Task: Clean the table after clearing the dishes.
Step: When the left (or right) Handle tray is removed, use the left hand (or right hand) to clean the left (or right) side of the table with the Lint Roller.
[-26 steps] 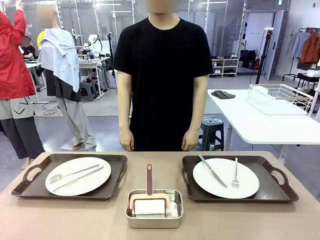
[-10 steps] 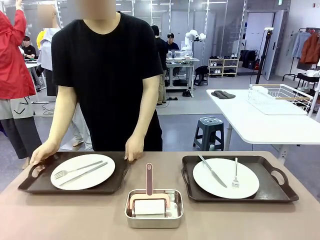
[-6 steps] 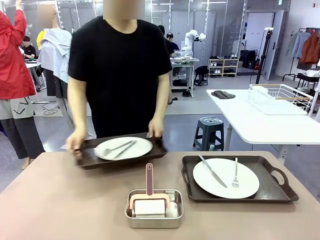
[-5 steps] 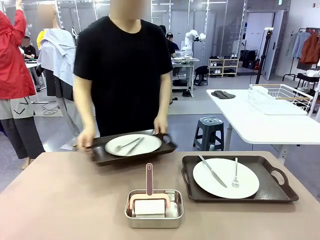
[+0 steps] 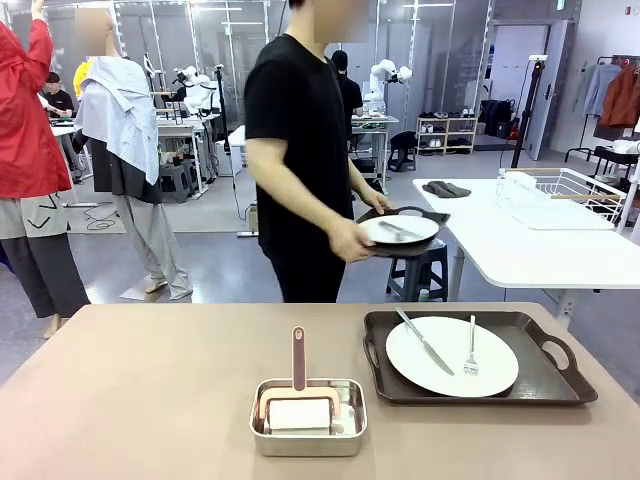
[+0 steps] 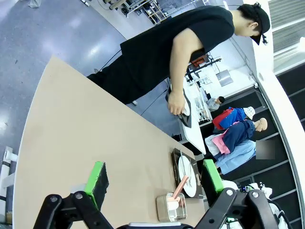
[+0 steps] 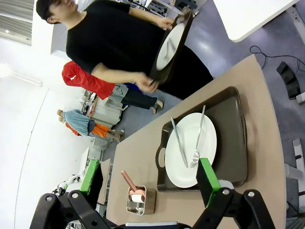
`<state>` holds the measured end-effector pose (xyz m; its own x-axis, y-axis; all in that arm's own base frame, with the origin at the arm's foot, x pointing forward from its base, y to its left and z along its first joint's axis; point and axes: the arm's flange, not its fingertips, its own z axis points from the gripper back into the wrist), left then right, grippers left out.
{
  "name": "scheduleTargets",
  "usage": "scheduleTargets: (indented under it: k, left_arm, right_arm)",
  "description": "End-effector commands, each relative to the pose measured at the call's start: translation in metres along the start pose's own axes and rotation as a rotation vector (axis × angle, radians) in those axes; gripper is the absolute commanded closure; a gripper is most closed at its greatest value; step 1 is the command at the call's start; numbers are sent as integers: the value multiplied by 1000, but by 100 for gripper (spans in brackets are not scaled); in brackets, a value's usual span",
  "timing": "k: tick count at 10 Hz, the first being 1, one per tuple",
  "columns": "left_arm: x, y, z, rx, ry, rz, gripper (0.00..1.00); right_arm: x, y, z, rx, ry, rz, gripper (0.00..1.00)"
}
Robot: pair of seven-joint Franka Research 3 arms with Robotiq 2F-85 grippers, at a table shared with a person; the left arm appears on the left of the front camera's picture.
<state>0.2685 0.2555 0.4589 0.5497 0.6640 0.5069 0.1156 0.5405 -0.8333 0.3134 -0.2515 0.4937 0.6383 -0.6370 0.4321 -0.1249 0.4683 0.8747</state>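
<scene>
The tan table [image 5: 130, 390] holds one dark brown tray [image 5: 545, 378] at the right, with a white plate [image 5: 452, 356], knife and fork on it. The person carries the other tray with its plate [image 5: 400, 230] in both hands, off the table, beside the white table. In the left wrist view my left gripper [image 6: 153, 167] hangs open over the table [image 6: 71, 138], far from the tray [image 6: 177, 164] and the carried tray [image 6: 186, 107]. My right gripper [image 7: 149, 174] is open, held high and back from the plate [image 7: 193, 150] on its tray [image 7: 233, 143]. The carried tray [image 7: 169, 47] shows beyond it.
A square steel pan [image 5: 307, 418] with a pink-handled tool in it stands at the front middle of the table, also seen as the pan [image 6: 170, 208] and the pan [image 7: 140, 200]. A white table [image 5: 520, 250] with a wire basket [image 5: 560, 195] stands at the far right.
The person has lifted the left tray with its plate off the table and carried it to the right, toward the white table. Both grippers stay open.
</scene>
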Motion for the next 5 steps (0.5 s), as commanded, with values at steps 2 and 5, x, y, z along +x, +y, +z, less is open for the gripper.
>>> scheduleTargets:
  k: [2, 5]
  left_arm:
    - [0, 2, 2, -13, 0, -4, 0]
    - [18, -28, -66, 51, 131, -57, 0]
  right_arm:
    - [0, 2, 2, 7, -2, 11, 0]
    - [0, 2, 2, 7, -2, 11, 0]
